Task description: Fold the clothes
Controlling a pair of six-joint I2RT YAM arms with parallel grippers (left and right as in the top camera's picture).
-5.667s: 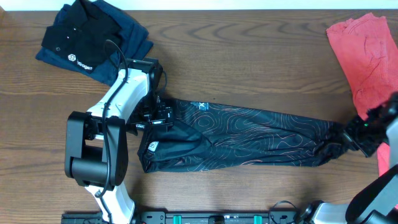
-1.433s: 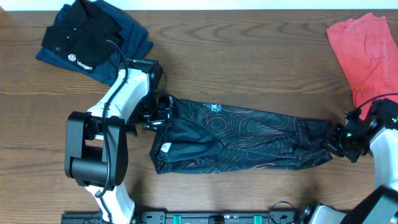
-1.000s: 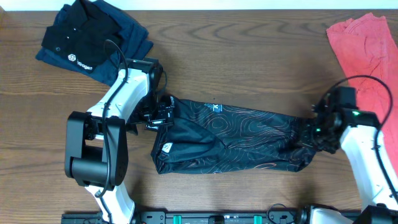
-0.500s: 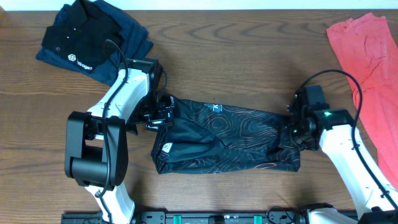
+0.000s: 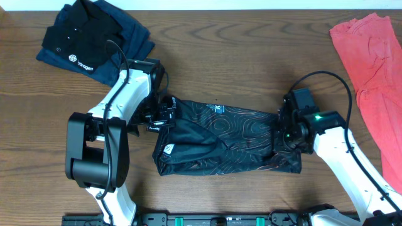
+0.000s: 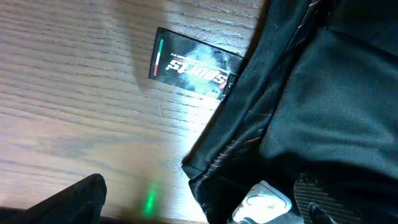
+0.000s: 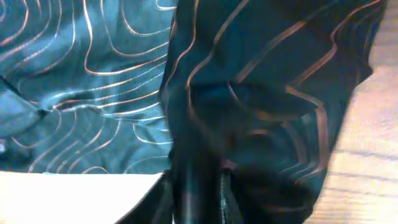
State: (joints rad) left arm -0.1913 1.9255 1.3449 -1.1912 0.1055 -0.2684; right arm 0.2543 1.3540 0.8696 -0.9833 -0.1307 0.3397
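Note:
The black jersey [image 5: 226, 135] with orange-white contour lines lies across the middle of the table as a long band. My right gripper [image 5: 286, 133] is opening at its right end, which is lifted and doubled over toward the left. In the right wrist view the dark fabric [image 7: 81, 74] is bunched and loose between the fingers [image 7: 199, 193]. My left gripper [image 5: 162, 118] sits at the jersey's upper left corner. In the left wrist view its fingers [image 6: 196, 205] are wide apart over the jersey's edge [image 6: 323, 93], a white label [image 6: 261, 202] between them.
A plain black polo [image 5: 94, 41] with a white logo lies at the back left, beside the left arm. A coral-red garment [image 5: 370, 56] lies at the back right. A black hang tag [image 6: 193, 65] rests on the wood next to the jersey's edge.
My right gripper has carried the jersey's right end leftward from the far right, so the band is now much shorter. My left gripper has stayed at the left corner.

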